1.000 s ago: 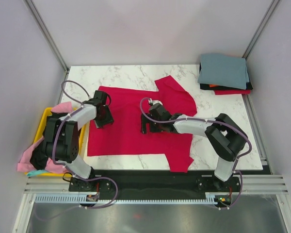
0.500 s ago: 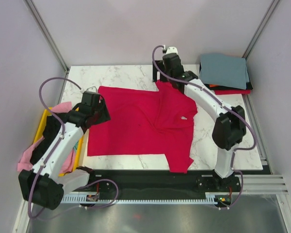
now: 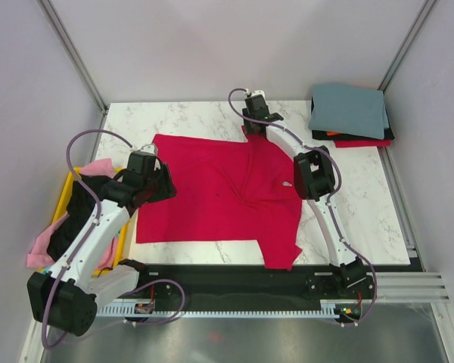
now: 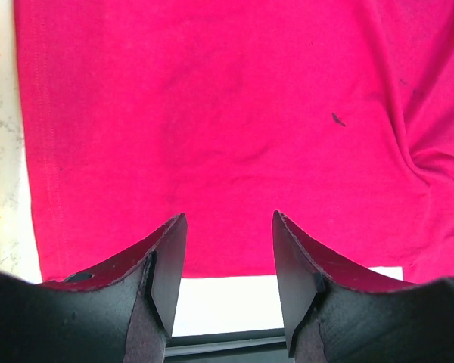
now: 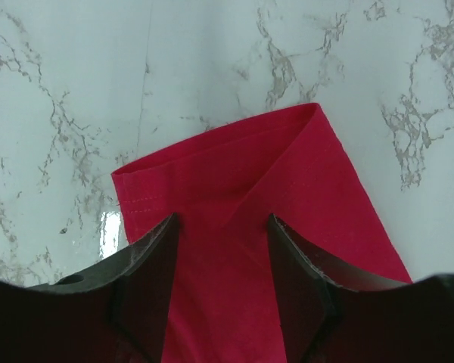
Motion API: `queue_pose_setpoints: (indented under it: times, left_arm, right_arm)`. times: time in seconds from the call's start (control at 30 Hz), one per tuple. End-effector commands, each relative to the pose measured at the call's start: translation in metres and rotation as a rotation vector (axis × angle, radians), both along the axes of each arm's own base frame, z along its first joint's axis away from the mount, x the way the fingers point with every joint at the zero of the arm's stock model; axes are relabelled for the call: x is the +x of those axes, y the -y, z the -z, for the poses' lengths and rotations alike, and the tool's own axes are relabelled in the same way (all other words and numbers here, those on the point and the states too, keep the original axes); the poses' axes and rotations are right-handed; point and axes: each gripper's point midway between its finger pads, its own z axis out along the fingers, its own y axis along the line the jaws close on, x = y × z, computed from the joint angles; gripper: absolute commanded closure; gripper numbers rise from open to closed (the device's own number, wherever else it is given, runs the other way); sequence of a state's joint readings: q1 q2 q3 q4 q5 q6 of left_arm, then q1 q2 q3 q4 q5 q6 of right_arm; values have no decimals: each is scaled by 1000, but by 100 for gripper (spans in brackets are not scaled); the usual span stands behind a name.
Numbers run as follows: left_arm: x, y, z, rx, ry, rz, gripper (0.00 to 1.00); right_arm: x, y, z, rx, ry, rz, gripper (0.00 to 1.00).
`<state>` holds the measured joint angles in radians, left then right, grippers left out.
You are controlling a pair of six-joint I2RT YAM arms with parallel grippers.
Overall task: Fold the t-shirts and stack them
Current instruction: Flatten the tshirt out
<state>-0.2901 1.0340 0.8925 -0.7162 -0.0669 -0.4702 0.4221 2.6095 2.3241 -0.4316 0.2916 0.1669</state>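
Observation:
A crimson-red t-shirt lies spread on the marble table, with its white neck tag at the right. My left gripper is open and empty above the shirt's left hem edge; the left wrist view shows the red cloth under the open gripper. My right gripper is open above the far sleeve at the back; the right wrist view shows the sleeve end just ahead of the open gripper. Neither gripper holds cloth.
A stack of folded shirts, grey-blue on top, sits at the back right corner. A yellow bin at the left holds pink, black and teal shirts. Grey walls stand on three sides.
My right arm has swung from the shirt's middle out to the far sleeve at the back. My left arm has stretched out and stayed at the shirt's left edge.

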Motion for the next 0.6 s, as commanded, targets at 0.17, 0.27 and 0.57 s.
queue_pose_setpoints:
  times: [0.17,0.27,0.57]
  left_arm:
    - [6,11,-6,-24,30,71,44]
    - [6,12,-6,-25,28,74,44]
    - [7,12,-6,-23,30,74,45]
  right_arm:
    - [24,7,-32,16,122,30,44]
    - [26,11,-35,19,131,43,46]
    - [17,19,-18,33,92,45,54]
